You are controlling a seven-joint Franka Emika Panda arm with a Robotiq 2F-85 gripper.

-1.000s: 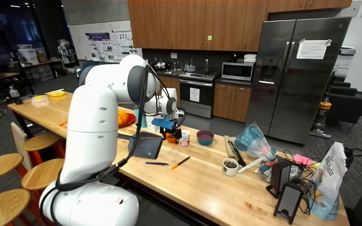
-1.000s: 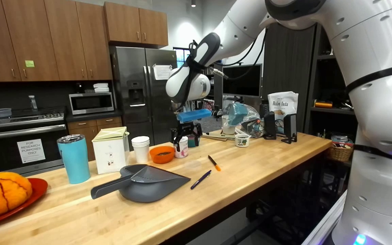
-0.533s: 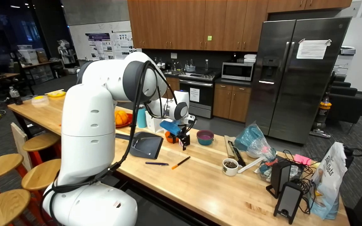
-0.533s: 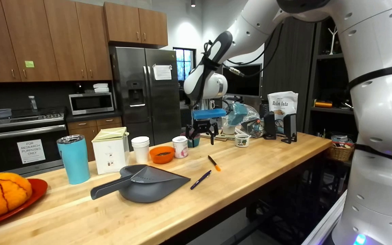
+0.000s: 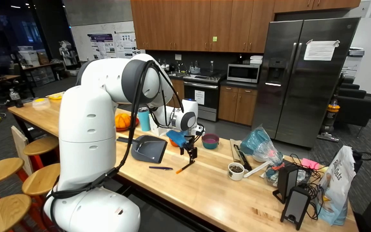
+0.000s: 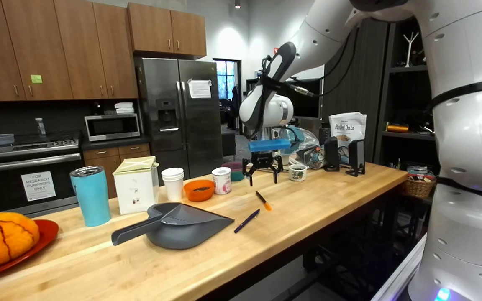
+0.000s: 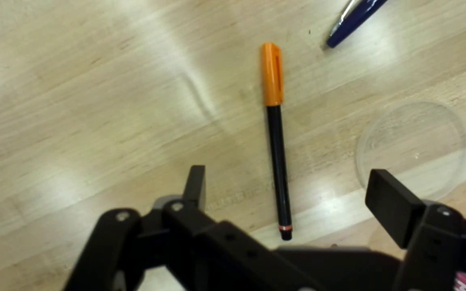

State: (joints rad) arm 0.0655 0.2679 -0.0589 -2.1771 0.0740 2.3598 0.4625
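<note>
Alignment stage, seemingly: hovering over orange-capped pen (image 7: 276, 141) with end effector (image 6: 263, 182) spread wide and empty, presumably calling next for lowering astride it toward table (image 6: 316, 205).

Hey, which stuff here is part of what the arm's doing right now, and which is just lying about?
Seems part of the job:
pincer, open, holding nothing
orange-capped black pen, beneath it, not gripped

Probably just lying about:
dark blue pen
clear round disc
grey dustpan
blue tumbler
orange bowl
oats bag
</note>
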